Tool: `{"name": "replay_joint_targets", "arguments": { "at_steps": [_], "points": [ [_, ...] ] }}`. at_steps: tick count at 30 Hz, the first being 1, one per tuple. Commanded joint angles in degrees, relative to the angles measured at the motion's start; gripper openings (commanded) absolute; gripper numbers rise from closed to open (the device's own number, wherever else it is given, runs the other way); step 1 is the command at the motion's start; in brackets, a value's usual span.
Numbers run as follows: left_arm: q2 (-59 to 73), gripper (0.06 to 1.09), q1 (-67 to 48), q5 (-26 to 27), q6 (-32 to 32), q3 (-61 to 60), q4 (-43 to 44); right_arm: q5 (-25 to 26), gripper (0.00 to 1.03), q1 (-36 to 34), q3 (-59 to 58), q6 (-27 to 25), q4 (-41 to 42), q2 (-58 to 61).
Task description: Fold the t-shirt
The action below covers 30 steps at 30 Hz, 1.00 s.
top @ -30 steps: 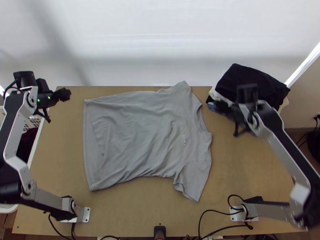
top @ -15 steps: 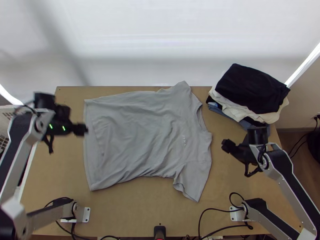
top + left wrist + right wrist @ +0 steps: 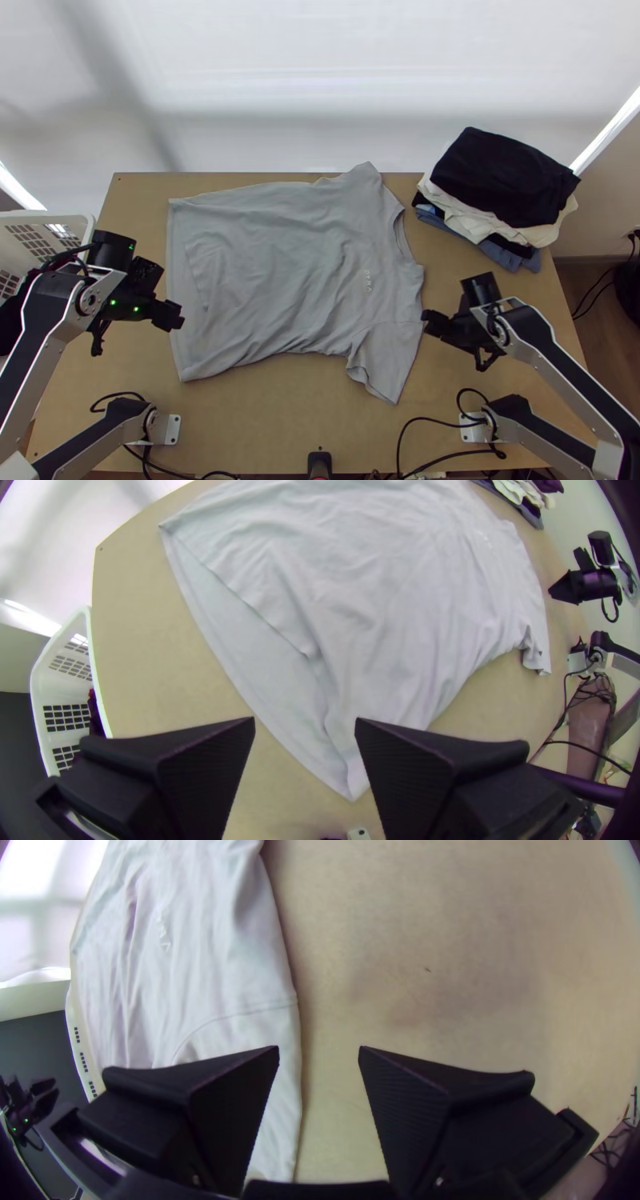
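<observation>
Top view: grey T-shirt lying spread, likely floppy, hem inviting pinches; left gripper and right gripper gaping.

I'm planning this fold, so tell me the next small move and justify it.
Probably lower both tools together, the left tool toward the hem and the right tool toward the near sleeve's edge. The grey t-shirt lies spread and ungripped, both tools are open, and each wrist view shows a cloth edge running between the fingers.
</observation>
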Motion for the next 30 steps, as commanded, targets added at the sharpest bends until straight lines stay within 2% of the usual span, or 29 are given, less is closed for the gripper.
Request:
{"name": "replay_joint_targets", "arguments": {
  "at_steps": [1, 6, 13, 16, 19, 24, 30],
  "points": [
    [-1.3, 0.81, -0.4, -0.6, 1.9, -1.5, -1.7, -0.5, 0.55, 1.2, -1.0, 0.6, 3.0, 3.3],
    [-2.3, 0.81, -0.4, -1.0, 2.4, -1.8, -2.1, -0.5, 0.55, 1.1, -0.5, 0.4, 8.0, 8.4],
    [-3.3, 0.81, -0.2, -2.0, 4.9, -1.8, -5.1, -0.8, 0.54, 1.6, 0.1, -0.2, 10.5, 11.8],
    [-3.4, 0.81, -0.2, -2.1, 8.3, -2.2, -10.0, -0.8, 0.19, 1.9, 0.0, -0.6, 11.4, 11.3],
    [-3.5, 0.81, -0.2, -2.1, 10.4, -4.0, -10.4, -0.8, 0.03, 2.2, -0.4, -1.0, 12.6, 10.6],
    [-2.5, 0.81, -2.1, -2.1, 12.7, -7.9, -11.7, -0.8, 0.03, 2.8, 0.0, -1.1, 12.8, 10.1],
    [-0.6, 0.81, -5.9, -4.7, 13.4, -12.4, -10.9, -0.8, 0.03, 2.2, 0.2, -1.1, 12.9, 9.8]
  ]
}}
